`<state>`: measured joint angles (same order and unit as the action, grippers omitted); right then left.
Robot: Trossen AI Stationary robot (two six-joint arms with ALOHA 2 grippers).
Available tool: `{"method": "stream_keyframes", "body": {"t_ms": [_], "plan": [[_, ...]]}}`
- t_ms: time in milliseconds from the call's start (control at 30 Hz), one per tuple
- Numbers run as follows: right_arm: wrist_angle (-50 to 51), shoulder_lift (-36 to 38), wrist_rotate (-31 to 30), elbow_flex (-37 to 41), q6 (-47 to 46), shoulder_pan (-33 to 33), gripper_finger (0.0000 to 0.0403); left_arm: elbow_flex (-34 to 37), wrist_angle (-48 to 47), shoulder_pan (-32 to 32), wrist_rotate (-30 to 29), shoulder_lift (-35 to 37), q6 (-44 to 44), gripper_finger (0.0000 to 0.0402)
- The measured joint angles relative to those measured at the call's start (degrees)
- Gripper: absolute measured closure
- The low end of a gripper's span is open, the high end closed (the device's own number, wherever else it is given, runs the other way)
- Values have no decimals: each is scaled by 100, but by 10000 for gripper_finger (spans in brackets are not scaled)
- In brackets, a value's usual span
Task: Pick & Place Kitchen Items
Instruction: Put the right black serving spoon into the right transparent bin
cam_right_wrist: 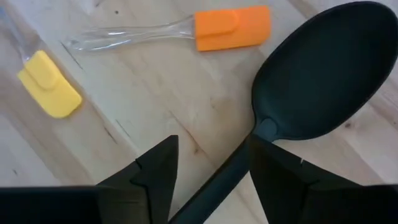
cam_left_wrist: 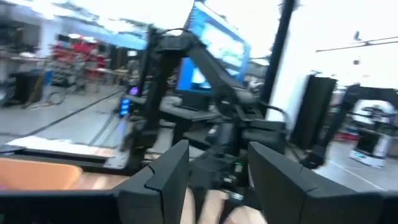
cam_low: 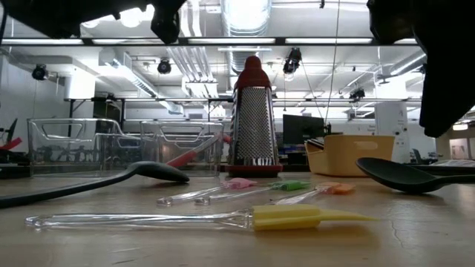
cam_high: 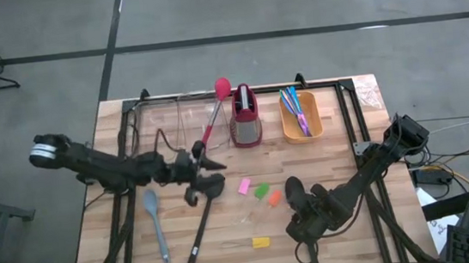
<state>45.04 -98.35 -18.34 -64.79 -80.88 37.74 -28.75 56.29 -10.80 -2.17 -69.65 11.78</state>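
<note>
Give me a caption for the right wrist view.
Right end effector open above a black spoon's handle; orange spatula and yellow spatula beyond.

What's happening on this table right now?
The right end effector is above the table with its fingers open over the handle of a black spoon, which lies on the wood near the orange spatula and the yellow spatula. It is not clamped. The left end effector hovers open over the head of a second black spoon, holding nothing.
</note>
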Motion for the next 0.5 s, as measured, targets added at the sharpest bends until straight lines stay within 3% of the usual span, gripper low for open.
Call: {"method": "stream_keyframes", "body": {"t_ms": [133,500], "plan": [[143,9,289,24,-255,0,216,81,370,-143,4,-150,-14,229],[113,-376,588,238,-877,0,214,6,267,-175,148,-200,50,231]]}}
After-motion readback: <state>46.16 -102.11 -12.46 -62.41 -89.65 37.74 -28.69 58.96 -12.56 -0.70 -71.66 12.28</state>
